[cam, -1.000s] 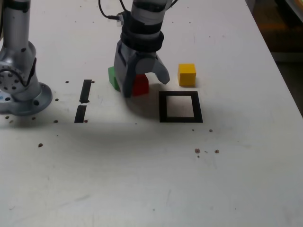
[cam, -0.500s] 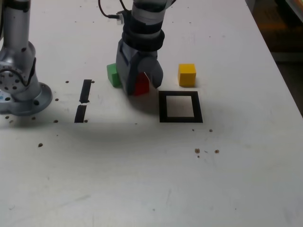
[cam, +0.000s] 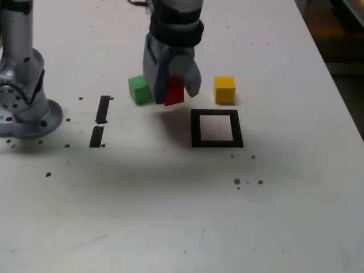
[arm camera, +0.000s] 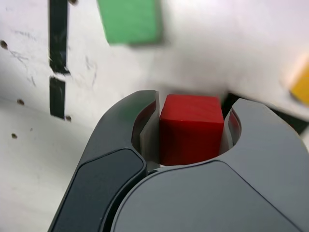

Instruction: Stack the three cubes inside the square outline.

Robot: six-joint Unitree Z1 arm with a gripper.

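Observation:
My gripper [cam: 174, 91] is shut on the red cube [cam: 174, 94], which hangs a little above the table; the wrist view shows the red cube [arm camera: 191, 128] pinched between both fingers. The green cube [cam: 139, 90] rests on the table just to the exterior view's left of the gripper, and shows in the wrist view as the green cube [arm camera: 129, 20]. The yellow cube [cam: 224, 90] sits to the exterior view's right, just behind the square outline [cam: 216, 128]. The outline's white centre holds nothing. A yellow cube edge [arm camera: 301, 84] shows in the wrist view.
The arm's grey base [cam: 23, 85] stands at the exterior view's left. Two short black tape strips [cam: 100, 120] lie between the base and the cubes. Small dark specks [cam: 248, 182] dot the white table. The table's right edge [cam: 335, 74] borders a dark floor.
The fingers closed on the red cube and lifted it off the table. The green cube, earlier partly hidden behind the gripper, now shows fully.

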